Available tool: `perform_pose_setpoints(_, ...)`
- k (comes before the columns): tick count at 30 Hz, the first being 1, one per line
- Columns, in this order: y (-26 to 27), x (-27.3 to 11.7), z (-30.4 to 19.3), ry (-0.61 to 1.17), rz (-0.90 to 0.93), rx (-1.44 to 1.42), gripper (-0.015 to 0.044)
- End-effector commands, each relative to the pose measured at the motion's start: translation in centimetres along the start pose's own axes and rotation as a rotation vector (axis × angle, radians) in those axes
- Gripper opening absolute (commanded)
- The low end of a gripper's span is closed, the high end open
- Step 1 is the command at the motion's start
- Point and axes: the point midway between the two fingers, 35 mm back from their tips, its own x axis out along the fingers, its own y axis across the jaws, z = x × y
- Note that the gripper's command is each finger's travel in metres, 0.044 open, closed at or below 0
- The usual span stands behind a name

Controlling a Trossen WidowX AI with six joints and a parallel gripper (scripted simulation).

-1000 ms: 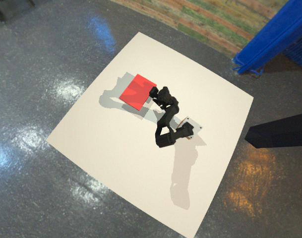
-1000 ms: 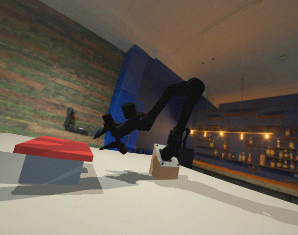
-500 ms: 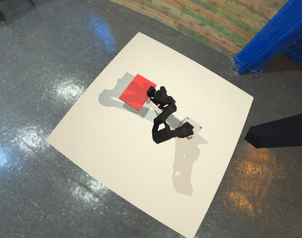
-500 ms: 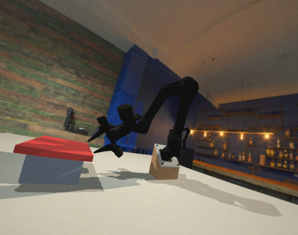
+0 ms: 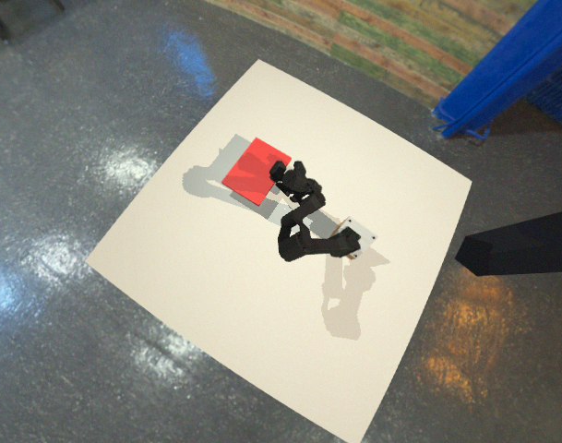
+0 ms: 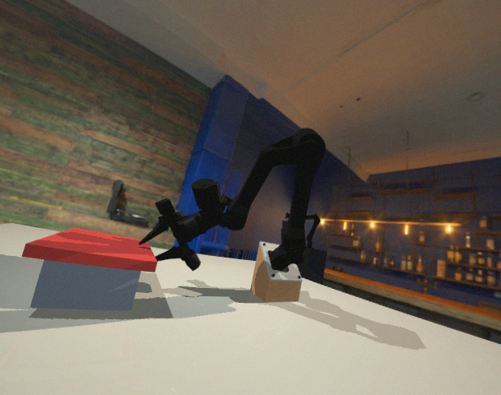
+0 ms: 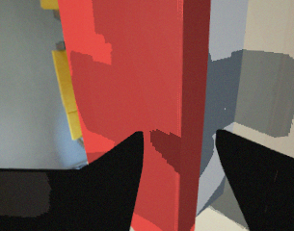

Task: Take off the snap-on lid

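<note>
Currently, pale table [image 5: 214, 267] [image 6: 250, 352] carries everything. Black arm [image 5: 290, 245] [image 6: 303, 169] stands on a tan block with a light top plate [image 5: 366, 235] [image 6: 280, 290], bent over toward the box. Blue-grey box [image 6: 86, 285] [image 7: 227, 29] sits upright on the table, well apart from that block. Red lid [image 5: 257, 172] [image 6: 93, 246] [image 7: 137, 96] is on the box, top face up, rim overhanging the walls. Lid not off yet. Gripper [image 5: 277, 182] [image 6: 148, 251] [image 7: 179, 137] is at the lid edge nearest the arm's block, tilted down. Fingers about half open, one tip over the lid top, the other out past the rim, lower down. Lid edge lies between them in the wrist view, with a visible gap on the rim side. Not clamped on anything. Can't tell if the upper tip touches the lid.
</note>
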Motion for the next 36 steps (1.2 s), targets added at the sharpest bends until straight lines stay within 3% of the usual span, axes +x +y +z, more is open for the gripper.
perform_pose_setpoints(1,0.15,0.11,0.03,-0.002,0.006,0.003,0.0189)
perform_pose_setpoints(13,0.15,0.11,0.03,-0.002,0.006,0.003,0.0109)
perform_pose_setpoints(17,0.15,0.11,0.03,-0.002,0.006,0.003,0.0004)
perform_pose_setpoints(36,0.45,-0.12,-0.01,-0.002,0.006,-0.002,0.0)
